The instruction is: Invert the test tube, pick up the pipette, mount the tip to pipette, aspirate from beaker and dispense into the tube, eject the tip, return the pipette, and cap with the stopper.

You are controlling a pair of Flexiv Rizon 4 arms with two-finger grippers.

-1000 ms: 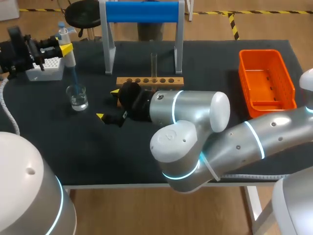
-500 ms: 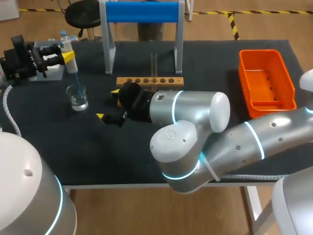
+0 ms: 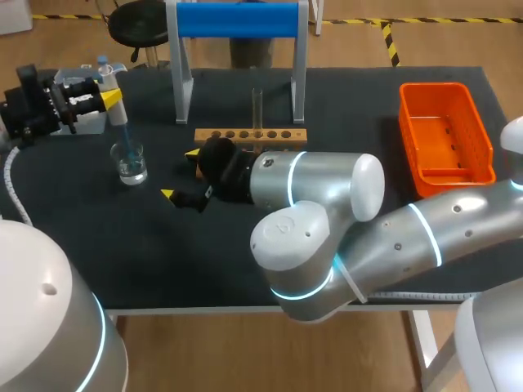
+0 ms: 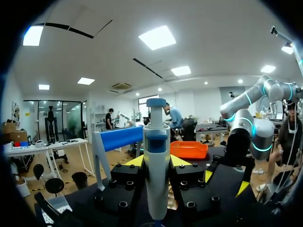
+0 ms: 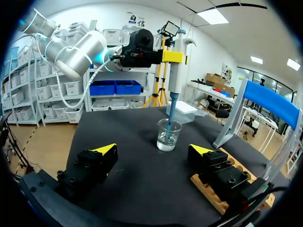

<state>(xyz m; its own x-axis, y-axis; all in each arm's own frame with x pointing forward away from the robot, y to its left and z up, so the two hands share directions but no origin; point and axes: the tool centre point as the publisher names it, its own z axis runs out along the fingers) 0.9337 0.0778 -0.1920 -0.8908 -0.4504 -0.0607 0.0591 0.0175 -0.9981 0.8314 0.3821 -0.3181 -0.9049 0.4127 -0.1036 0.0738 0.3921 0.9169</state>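
My left gripper (image 3: pixel 105 91) is shut on the white and blue pipette (image 3: pixel 114 104) at the table's far left. The pipette's blue tip reaches down into the glass beaker (image 3: pixel 130 162), which holds clear liquid. In the left wrist view the pipette (image 4: pixel 156 161) stands upright between the yellow tips. The right wrist view shows the beaker (image 5: pixel 168 135) ahead of my open right gripper (image 5: pixel 153 149), with the pipette (image 5: pixel 174 71) above it. My right gripper (image 3: pixel 180 173) hovers low beside the wooden rack (image 3: pixel 251 135). A clear test tube (image 3: pixel 257 104) stands in the rack.
An orange basket (image 3: pixel 445 139) sits at the far right. A blue-barred stand (image 3: pixel 237 20) rises behind the rack. A white tip box (image 5: pixel 184 111) lies behind the beaker, largely hidden by my left arm in the head view. My right arm (image 3: pixel 343 220) covers the table's front middle.
My left wrist has shifted slightly and turned, covering more of the tip box, while the pipette's tip stays in the beaker. The right arm has not moved.
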